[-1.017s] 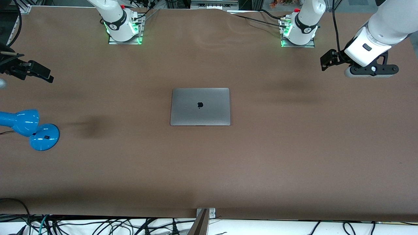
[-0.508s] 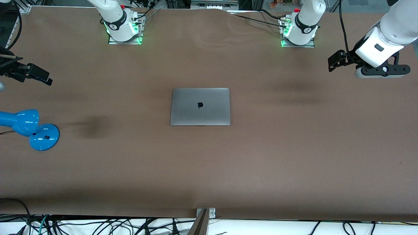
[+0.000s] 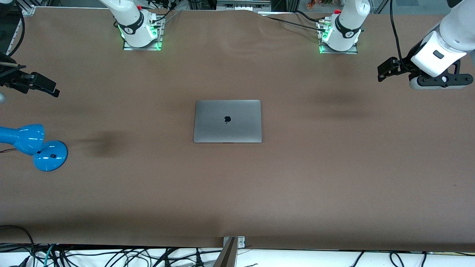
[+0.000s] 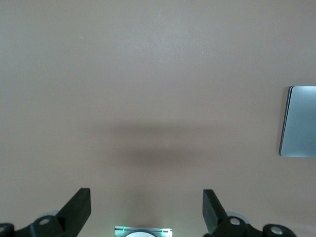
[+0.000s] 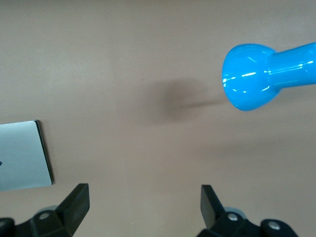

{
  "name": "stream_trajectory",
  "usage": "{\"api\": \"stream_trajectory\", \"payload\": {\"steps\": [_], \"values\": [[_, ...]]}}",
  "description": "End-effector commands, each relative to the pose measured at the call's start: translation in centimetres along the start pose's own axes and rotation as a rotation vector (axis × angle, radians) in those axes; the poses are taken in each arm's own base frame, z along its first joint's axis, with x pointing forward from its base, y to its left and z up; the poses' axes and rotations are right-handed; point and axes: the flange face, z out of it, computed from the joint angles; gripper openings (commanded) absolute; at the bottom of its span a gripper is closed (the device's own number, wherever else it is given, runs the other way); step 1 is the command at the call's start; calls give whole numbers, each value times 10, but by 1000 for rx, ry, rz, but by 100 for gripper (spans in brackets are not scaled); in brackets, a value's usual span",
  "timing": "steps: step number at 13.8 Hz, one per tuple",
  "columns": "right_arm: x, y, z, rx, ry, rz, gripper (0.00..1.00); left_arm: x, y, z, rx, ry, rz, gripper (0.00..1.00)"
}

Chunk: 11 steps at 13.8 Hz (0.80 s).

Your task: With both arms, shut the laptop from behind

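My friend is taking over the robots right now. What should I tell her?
Left gripper: fingers open, holding nothing, up over bare table at the left arm's end.
Right gripper: fingers open, holding nothing, up over the right arm's end, near the blue lamp.
Laptop: in the middle of the table, lid flat down, logo up, nothing touching it.
Done: the laptop is shut.
Left: no closing remains; both arms are clear of it.

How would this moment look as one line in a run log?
slim grey metal laptop: lid shut, flat mid-table | left end effector: open, over bare table | right end effector: open, near blue desk lamp
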Motion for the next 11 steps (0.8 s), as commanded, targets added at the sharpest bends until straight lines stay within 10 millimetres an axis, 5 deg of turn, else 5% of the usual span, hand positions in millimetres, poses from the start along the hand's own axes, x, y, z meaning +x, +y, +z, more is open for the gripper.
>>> {"api": "stream_trajectory", "payload": {"steps": [1, 11], "values": [[-1, -1, -2, 0, 4, 7, 100, 1, -6, -5, -17, -12, 8, 100], [-1, -5, -3, 0, 7, -1, 100, -1, 11, -12, 4, 6, 49, 100]]}}
